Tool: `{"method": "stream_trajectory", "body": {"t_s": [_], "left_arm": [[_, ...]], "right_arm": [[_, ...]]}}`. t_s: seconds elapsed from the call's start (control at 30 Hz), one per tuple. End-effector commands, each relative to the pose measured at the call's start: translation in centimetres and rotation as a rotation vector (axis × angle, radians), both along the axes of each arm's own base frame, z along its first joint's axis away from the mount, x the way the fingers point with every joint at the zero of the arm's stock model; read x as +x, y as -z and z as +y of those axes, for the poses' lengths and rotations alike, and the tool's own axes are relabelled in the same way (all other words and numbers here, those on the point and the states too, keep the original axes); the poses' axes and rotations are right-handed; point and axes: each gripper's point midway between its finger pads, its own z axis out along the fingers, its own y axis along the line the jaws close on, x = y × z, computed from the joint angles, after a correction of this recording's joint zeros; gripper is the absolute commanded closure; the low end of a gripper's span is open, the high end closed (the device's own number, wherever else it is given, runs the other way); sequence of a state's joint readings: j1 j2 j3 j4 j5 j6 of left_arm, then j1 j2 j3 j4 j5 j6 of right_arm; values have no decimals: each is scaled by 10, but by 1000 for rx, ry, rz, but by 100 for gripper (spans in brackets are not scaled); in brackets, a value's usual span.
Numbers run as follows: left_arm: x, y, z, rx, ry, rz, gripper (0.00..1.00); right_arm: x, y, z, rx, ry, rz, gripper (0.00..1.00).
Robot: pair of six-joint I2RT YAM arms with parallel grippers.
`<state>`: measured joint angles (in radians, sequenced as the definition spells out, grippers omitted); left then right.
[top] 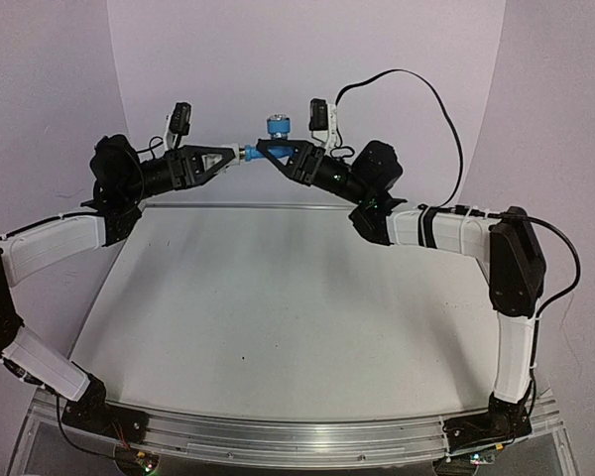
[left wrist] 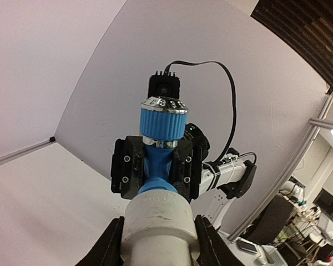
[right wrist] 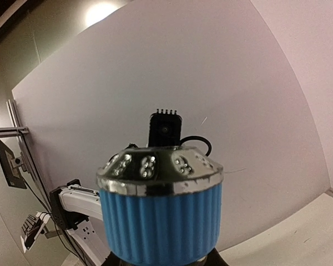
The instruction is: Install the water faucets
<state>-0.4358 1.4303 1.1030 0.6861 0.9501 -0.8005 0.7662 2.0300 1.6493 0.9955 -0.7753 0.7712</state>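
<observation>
Left gripper is closed on the white fitting; right gripper is closed on the blue tap body, below its ribbed knob. The 2 parts meet end to end in mid-air over the far edge of the table. Light, stiff, slick plastic, I judge: hold the barrels, not the knob

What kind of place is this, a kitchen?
Probably a robot lab, not a kitchen: two robot arms bolted to a white table, a plain white backdrop, and cluttered desks beyond.
</observation>
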Motion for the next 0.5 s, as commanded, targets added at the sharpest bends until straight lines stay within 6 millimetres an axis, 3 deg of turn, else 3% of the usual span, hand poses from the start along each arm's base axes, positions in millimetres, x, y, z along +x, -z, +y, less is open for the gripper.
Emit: {"method": "stream_trajectory", "body": {"t_s": [0.0,0.3,0.47], "left_arm": [[-35,16,-29,111,104,-167,100],[-36,26,-24,171,26,-374,100],[-26,38,-22,246,-43,-474,100]], "right_arm": [[-49,24,48,-86,-218,149,100],[-51,29,53,-91,-306,254,100],[-51,31,57,-102,-367,333,100]]}}
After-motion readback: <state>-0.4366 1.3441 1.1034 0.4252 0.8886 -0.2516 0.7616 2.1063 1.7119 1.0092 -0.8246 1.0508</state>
